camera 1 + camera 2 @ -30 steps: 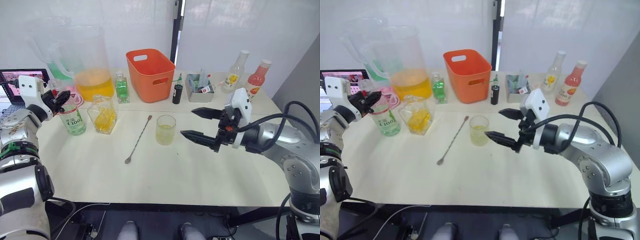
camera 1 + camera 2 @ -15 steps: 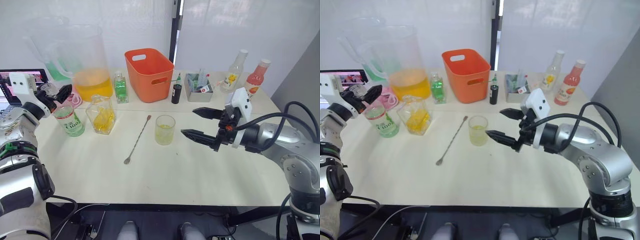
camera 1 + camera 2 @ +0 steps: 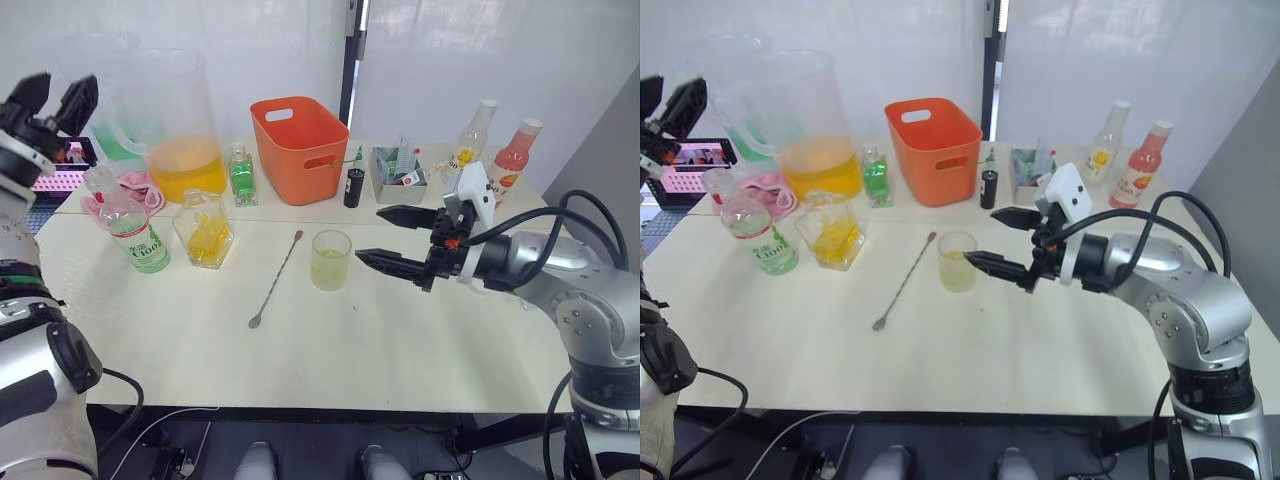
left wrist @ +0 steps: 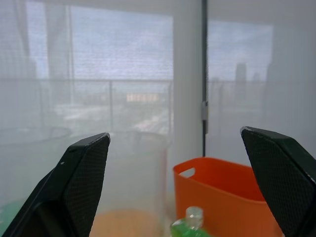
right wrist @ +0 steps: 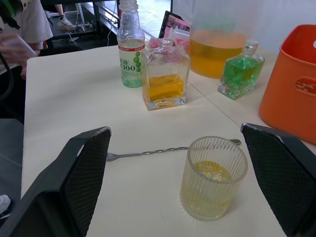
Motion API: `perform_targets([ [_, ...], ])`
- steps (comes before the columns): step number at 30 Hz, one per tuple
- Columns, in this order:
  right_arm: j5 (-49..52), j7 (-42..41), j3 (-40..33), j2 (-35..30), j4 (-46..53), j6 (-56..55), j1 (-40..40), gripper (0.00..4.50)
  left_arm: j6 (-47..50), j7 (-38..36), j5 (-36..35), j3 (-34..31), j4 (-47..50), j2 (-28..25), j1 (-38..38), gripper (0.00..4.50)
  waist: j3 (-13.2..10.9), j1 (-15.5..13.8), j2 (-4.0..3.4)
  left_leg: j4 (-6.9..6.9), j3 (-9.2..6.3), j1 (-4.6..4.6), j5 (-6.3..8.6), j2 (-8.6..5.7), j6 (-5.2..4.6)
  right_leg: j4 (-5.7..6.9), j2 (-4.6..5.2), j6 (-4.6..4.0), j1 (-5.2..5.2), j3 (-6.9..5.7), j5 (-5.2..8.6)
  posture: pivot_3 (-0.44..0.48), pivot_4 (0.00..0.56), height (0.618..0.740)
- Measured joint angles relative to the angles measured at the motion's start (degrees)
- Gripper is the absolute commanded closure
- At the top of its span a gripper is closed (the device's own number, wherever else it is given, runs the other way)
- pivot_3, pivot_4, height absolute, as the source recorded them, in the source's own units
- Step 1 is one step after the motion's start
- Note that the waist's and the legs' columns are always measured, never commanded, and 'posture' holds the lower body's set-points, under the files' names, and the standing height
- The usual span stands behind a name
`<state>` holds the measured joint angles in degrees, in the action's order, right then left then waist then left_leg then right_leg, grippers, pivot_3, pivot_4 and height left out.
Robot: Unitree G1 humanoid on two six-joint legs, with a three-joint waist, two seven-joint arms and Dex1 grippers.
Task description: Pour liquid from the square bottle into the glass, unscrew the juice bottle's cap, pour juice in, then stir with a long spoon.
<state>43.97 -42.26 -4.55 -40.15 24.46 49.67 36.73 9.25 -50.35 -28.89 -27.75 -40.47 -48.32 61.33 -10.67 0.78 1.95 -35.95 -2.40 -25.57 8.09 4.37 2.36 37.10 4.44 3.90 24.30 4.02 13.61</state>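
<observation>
"C100" in green on the white-and-green label of the juice bottle point(image 5: 131, 49), other labels unreadable

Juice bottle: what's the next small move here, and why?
Probably bring the left end effector down to the juice bottle and close on its body. It hangs open and holds nothing, high above the table. The bottle stands upright with no white cap that I can see on its neck. The glass already holds yellow liquid, with the right end effector open beside it.
</observation>
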Motion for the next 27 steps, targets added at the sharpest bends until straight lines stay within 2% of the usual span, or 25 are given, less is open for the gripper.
perform_targets([
  [4,-0.1,-2.1,-0.1,-0.9,-0.5,-1.6,0.1,0.00,7.8,-5.4,-2.8,5.7,17.3,0.0,-6.8,0.01,0.0,0.1,-0.02,0.01,0.01,0.05,0.00,0.00,0.00,0.04,0.00,-0.02,-0.03,0.02,-0.01,0.000,0.150,0.703],
  [7,-0.2,-3.0,-0.2,-1.0,-0.5,-2.6,0.0,0.00,11.0,-6.6,-3.0,8.0,22.9,0.3,-10.6,0.01,0.0,0.2,-0.02,0.00,0.01,0.06,-0.01,0.05,0.00,0.03,-0.05,-0.01,0.01,0.02,0.00,0.000,0.150,0.703],
  [10,-1.1,-3.2,-2.1,-2.6,-0.3,-4.4,-3.3,0.00,15.7,-9.4,-5.8,11.4,35.5,0.5,-19.5,0.01,0.0,0.3,-0.02,0.01,0.06,0.06,0.00,0.04,0.01,-0.01,-0.01,-0.06,-0.03,0.05,0.01,0.000,0.150,0.703],
  [14,-1.7,-3.2,-2.7,-2.6,-0.3,-5.5,-4.2,0.00,18.9,-9.9,-7.3,13.5,40.3,1.1,-22.7,0.01,0.0,0.3,-0.01,-0.01,0.04,0.07,-0.01,0.10,0.00,0.02,-0.09,0.02,0.02,0.05,0.06,0.000,0.150,0.703],
  [16,-2.7,-3.8,-5.3,-2.7,1.1,-8.7,-10.3,0.00,17.1,-10.0,-7.1,13.1,43.9,1.4,-27.5,0.01,0.2,0.2,-0.06,0.14,0.08,0.27,0.01,0.09,0.00,-0.13,-0.04,0.08,-0.20,0.06,0.15,0.000,0.150,0.703],
  [19,-5.5,-5.0,-8.9,-2.7,0.0,-12.5,-24.9,0.00,13.1,-11.5,-4.0,14.5,44.6,3.6,-42.6,0.01,0.8,0.0,-0.33,0.09,0.35,0.36,0.32,0.03,0.07,0.03,0.07,-0.19,-0.15,0.24,0.39,0.000,0.150,0.703],
  [20,-6.0,-5.1,-9.2,-2.6,-0.8,-13.0,-26.7,0.00,12.7,-11.7,-2.7,15.8,42.9,4.4,-45.1,0.01,0.6,0.0,-0.28,0.04,0.30,0.09,0.27,0.09,0.06,0.09,-0.04,-0.24,0.13,0.23,0.32,0.000,0.150,0.703],
  [22,-6.6,-5.2,-9.8,-2.6,-0.7,-14.5,-26.4,0.00,11.9,-11.9,-2.1,16.9,42.3,4.9,-45.5,0.01,0.4,0.0,-0.12,0.00,0.20,0.06,0.13,0.24,-0.01,0.07,-0.20,-0.04,0.18,0.15,0.25,0.000,0.150,0.703],
  [24,-6.9,-5.5,-14.1,-1.3,0.4,-18.6,-31.3,0.00,8.1,-12.4,-1.7,14.7,43.4,4.4,-47.7,0.01,0.5,0.0,-0.06,0.11,0.23,0.37,0.12,0.29,-0.01,-0.12,-0.20,-0.29,-0.13,0.13,0.41,0.000,0.150,0.703],
  [27,-9.2,-5.8,-20.6,1.8,-4.4,-23.6,-43.7,0.00,4.3,-12.8,-0.4,8.3,39.8,3.1,-57.7,0.01,0.9,0.1,-0.07,0.17,0.54,0.75,0.28,0.28,0.16,-0.10,0.00,-0.42,-0.35,0.20,0.77,0.000,0.150,0.703],
])
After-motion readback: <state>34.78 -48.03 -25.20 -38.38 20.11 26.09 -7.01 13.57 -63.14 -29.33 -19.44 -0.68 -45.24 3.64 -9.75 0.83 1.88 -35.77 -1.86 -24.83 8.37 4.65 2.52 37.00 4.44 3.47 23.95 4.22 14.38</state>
